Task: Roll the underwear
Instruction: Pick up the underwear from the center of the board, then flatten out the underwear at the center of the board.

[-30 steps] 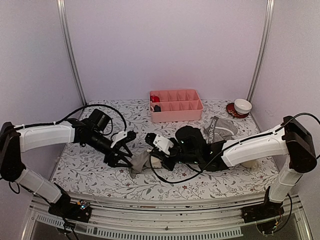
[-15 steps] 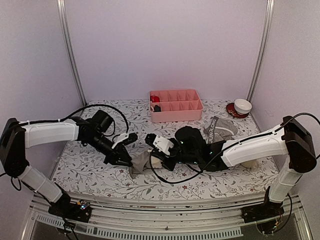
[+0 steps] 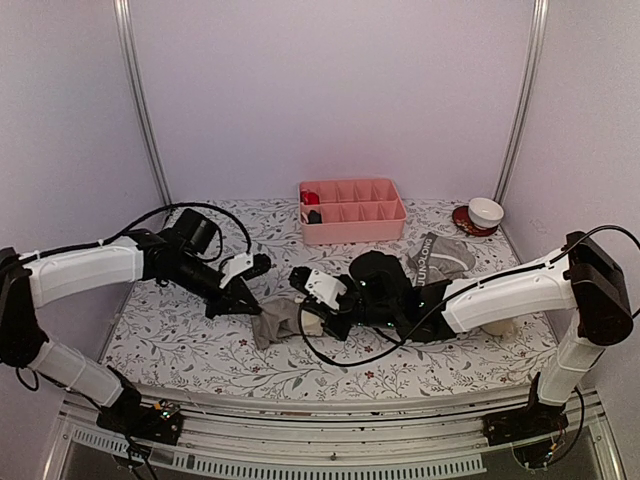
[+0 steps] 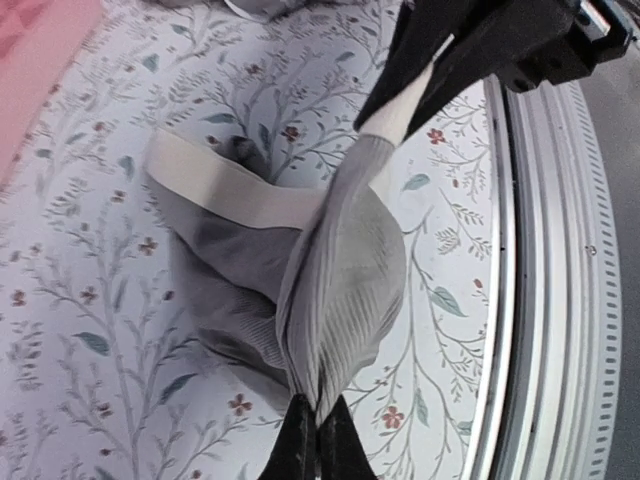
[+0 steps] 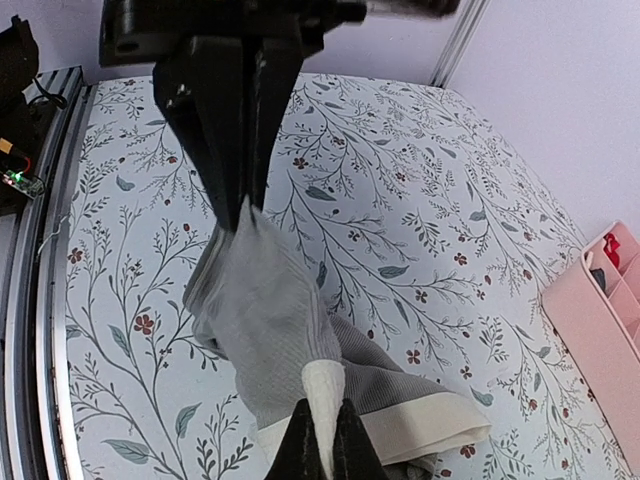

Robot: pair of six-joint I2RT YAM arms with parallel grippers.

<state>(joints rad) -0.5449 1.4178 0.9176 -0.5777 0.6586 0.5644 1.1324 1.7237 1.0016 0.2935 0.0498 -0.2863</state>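
Two grips on the grey briefs [image 4: 345, 270] now: left end effector [image 4: 315, 440] just snapped shut on one end, right end effector [image 5: 320, 440] clamps the waistband [image 5: 420, 425]. Rolling can probably start.

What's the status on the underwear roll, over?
Left tool shut on grey briefs. Right tool shut on their pale waistband. Briefs bunched between them, not yet rolled. Nothing in the way.

Lab booth: plain walls [image 3: 330, 90], aluminium rails [image 3: 141, 100]
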